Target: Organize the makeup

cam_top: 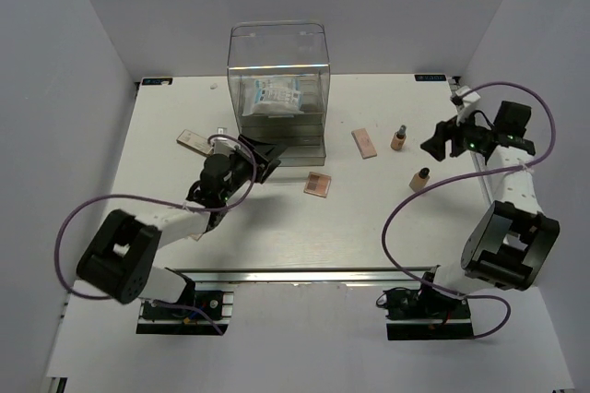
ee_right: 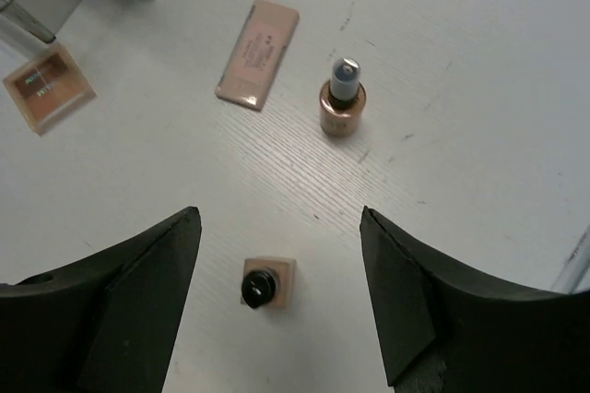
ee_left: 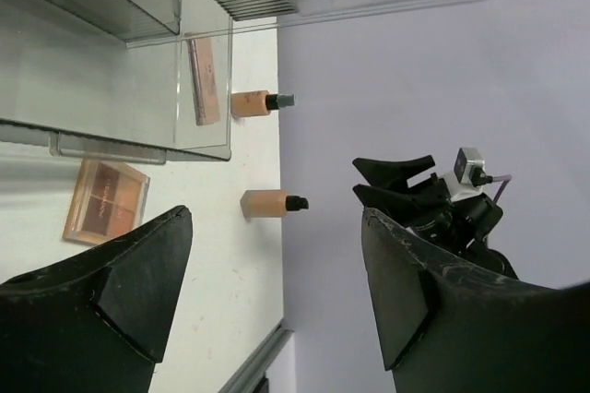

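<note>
Both pincers stand wide open, holding nothing: the left pincer [ee_left: 277, 227] just left of the bench [cam_top: 304, 236] centre, the right pincer [ee_right: 277, 222] toward three o'clock. Beneath the right pincer stands a square tan bottle [ee_right: 267, 285] with a black cap. At eleven o'clock from it stands a round coppery bottle [ee_right: 342, 105] with a grey cap; at ten lies a flat peach palette [ee_right: 258, 53]; at nine, a square palette of brown pans [ee_right: 48, 86]. A pale flat palette [cam_top: 194, 140] lies at the bench's ten o'clock. Farthest, at twelve, a white-blue packet [cam_top: 277, 98] sits inside the clear acrylic box [cam_top: 277, 42].
</note>
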You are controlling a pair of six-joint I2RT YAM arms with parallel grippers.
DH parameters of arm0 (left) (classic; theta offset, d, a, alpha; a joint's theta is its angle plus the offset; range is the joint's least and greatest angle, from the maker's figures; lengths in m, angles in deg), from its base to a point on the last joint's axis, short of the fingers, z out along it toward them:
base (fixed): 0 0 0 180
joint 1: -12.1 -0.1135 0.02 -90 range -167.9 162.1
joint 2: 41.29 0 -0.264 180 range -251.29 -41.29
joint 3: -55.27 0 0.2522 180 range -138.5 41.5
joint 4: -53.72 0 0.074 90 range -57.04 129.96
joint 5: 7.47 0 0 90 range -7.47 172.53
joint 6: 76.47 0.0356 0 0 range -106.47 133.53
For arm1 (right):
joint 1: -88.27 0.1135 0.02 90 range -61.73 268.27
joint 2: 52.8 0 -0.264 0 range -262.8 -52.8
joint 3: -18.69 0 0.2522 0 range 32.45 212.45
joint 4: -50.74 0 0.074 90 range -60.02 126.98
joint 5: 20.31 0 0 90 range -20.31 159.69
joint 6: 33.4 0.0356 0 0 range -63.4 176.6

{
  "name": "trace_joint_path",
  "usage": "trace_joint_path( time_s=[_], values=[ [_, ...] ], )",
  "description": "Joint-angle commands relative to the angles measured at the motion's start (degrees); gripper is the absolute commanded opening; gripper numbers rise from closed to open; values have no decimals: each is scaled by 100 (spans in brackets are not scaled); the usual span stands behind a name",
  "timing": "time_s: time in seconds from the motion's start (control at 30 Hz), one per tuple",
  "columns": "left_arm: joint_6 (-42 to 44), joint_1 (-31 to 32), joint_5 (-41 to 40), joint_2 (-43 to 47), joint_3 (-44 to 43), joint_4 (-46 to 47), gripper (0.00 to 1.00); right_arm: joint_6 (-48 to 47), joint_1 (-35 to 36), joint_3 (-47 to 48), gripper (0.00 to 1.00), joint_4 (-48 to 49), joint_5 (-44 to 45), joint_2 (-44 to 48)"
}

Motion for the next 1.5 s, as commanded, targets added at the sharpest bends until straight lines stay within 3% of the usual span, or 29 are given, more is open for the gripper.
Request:
trace_joint_path(
  time_s=[0.0,0.2,0.4,0.63,0.93,1.1,1.47],
  values=[
    [827,-41,-327,914,91,-1336,84,-1043,-536,-148,75,-595,-555,203],
    [1214,-375,-846,1998,170,-2532,92,-3264,-1100,-438,78,-1614,-608,168],
    [1382,-779,-970,2605,214,-3139,92,-3954,-1145,-605,81,-2187,-599,-122],
    [1303,-885,-961,2790,320,-3236,92,-3542,-1092,-1150,81,-1678,-257,-114],
    [1277,-885,-900,2658,381,-3253,92,-1232,-258,-2459,77,849,727,466],
    [1259,-885,-987,2763,443,-3324,92,-107,-90,-2750,74,1645,1395,528],
    [1224,-894,-1075,2930,522,-3447,91,291,-64,-2768,68,2216,1476,335]
  ],
)
